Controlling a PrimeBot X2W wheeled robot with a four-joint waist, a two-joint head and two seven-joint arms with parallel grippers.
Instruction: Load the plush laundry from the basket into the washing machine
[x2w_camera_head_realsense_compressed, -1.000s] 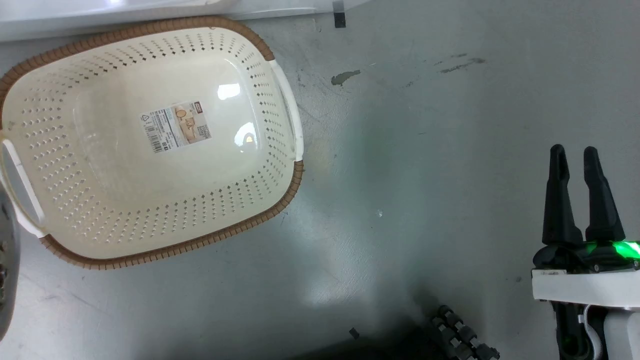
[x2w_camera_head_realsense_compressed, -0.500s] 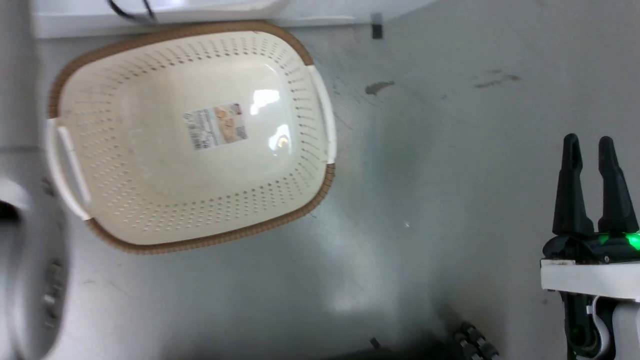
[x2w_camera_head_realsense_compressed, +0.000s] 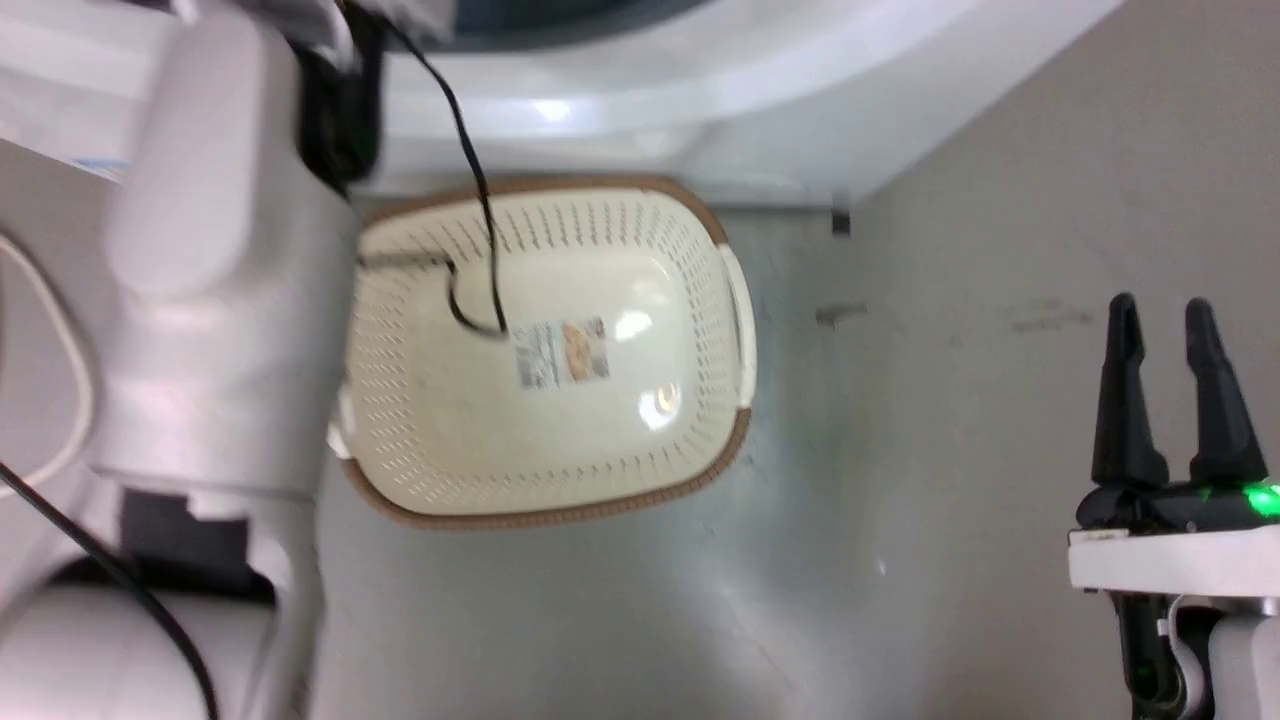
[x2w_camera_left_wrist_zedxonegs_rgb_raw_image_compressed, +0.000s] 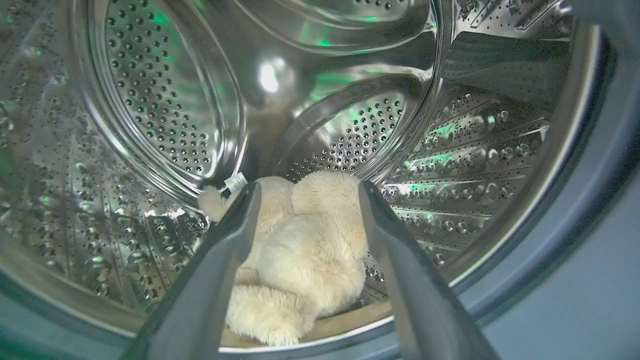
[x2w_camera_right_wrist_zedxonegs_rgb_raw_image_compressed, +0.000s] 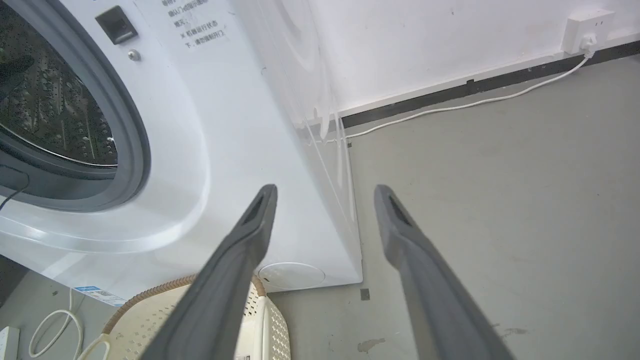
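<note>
Head view: finds basket (x2w_camera_head_realsense_compressed: 470, 440) just left of centre, toward 10 o'clock, bare down to the label (x2w_camera_head_realsense_compressed: 562, 352) on its base, no plush in it. Parked tight under the washing machine (x2w_camera_head_realsense_compressed: 650, 90) front at 12 o'clock, presumably to keep the carry short. Pale left arm (x2w_camera_head_realsense_compressed: 210, 250) across 9 o'clock, reaching up toward the machine, with black cable (x2w_camera_head_realsense_compressed: 470, 160) hanging over the basket. Right gripper (x2w_camera_head_realsense_compressed: 1160, 303) at 4 o'clock, fingers spread, empty, well apart from the work, likely parked out of the way.

Left wrist view: looks straight into the steel drum (x2w_camera_left_wrist_zedxonegs_rgb_raw_image_compressed: 160, 100). Left gripper (x2w_camera_left_wrist_zedxonegs_rgb_raw_image_compressed: 308, 186) spread wide, clamping nothing. Plush laundry (x2w_camera_left_wrist_zedxonegs_rgb_raw_image_compressed: 310, 250) at 6 o'clock, lying on the drum floor just inside the front lip, between the two fingers. Cannot tell whether the fur brushes them. Tag (x2w_camera_left_wrist_zedxonegs_rgb_raw_image_compressed: 235, 181) at its 10 o'clock end. Grey gasket (x2w_camera_left_wrist_zedxonegs_rgb_raw_image_compressed: 590, 200) at 3 o'clock.

Right wrist view: faces the machine's side and grey floor (x2w_camera_right_wrist_zedxonegs_rgb_raw_image_compressed: 500, 200). Door opening at 9 o'clock, basket rim at 7 o'clock. Fingers spread on air.

Reads as load done. Next calls for a straight pull-back of the left arm, without snagging fur or gasket.
</note>
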